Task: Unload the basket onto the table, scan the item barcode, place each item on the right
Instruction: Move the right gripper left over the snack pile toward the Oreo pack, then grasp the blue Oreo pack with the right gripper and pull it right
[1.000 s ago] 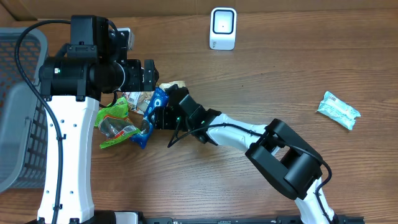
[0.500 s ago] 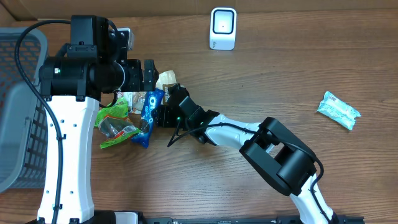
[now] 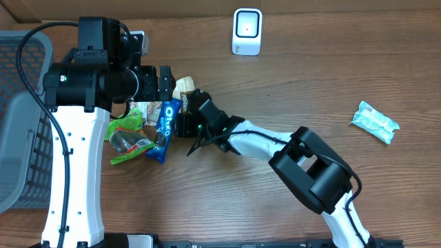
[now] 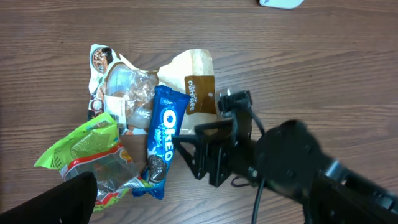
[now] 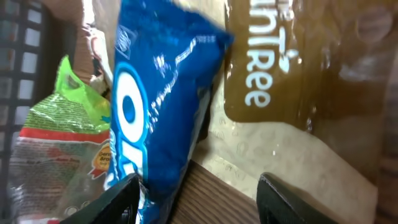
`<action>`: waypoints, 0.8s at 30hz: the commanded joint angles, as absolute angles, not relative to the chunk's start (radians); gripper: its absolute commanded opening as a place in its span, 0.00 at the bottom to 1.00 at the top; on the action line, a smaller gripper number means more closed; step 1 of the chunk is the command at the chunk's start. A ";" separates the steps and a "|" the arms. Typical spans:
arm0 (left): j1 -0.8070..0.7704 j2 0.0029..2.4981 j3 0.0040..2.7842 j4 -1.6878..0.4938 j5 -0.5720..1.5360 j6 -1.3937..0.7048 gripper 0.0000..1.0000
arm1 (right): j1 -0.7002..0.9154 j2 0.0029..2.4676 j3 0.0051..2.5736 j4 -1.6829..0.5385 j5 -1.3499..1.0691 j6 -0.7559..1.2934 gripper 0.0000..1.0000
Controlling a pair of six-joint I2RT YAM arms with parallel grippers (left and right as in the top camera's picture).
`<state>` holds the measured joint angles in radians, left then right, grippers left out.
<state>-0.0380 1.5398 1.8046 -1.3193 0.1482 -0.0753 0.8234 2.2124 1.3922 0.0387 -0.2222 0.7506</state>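
1. The blue Oreo pack (image 3: 164, 127) lies in a heap of snacks on the left half of the table, beside a grey basket (image 3: 19, 103) at the left edge.
2. In that heap a green bag (image 3: 125, 136) lies on the basket side of the pack, and a beige pouch with a brown label (image 4: 196, 78) lies on its other side – the pack overlaps the pouch's edge.
3. A clear pack of biscuits (image 4: 119, 87) lies behind the green bag.
4. The right gripper (image 5: 199, 199) is low at the heap with its jaws apart. The Oreo pack's edge is at one finger (image 5: 118, 200), and bare wood and pouch show in the gap.
5. The left gripper (image 3: 166, 84) hangs above the heap – jaws wide apart, nothing between them.
6. The white scanner (image 3: 247, 31) stands near the far edge, well apart from the heap.
7. A teal packet (image 3: 374, 122) lies alone toward the right edge.
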 commanded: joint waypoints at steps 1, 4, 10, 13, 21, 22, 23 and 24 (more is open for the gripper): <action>-0.038 1.544 1.802 -1.320 0.146 -0.086 1.00 | 0.837 2.205 1.428 0.070 -0.257 0.701 0.66; -0.038 1.544 1.802 -1.320 0.147 -0.086 1.00 | 0.862 2.207 1.428 0.105 -0.177 0.701 0.68; -0.038 1.544 1.802 -1.320 0.147 -0.086 1.00 | 0.904 2.247 1.428 0.165 -0.131 0.710 0.68; -0.038 1.544 1.802 -1.320 0.147 -0.086 1.00 | 0.921 2.266 1.428 0.172 -0.130 0.710 0.62; -0.038 1.544 1.802 -1.320 0.147 -0.086 1.00 | 0.914 2.275 1.427 0.097 -0.102 0.760 0.22; -0.038 1.544 1.802 -1.320 0.147 -0.086 1.00 | 0.910 2.275 1.427 0.086 -0.105 0.762 0.15; -0.038 1.544 1.802 -1.320 0.146 -0.086 1.00 | 0.905 2.274 1.428 0.073 -0.109 0.763 0.08; -0.038 1.544 1.802 -1.320 0.147 -0.086 1.00 | 0.898 2.272 1.428 0.064 -0.124 0.763 0.04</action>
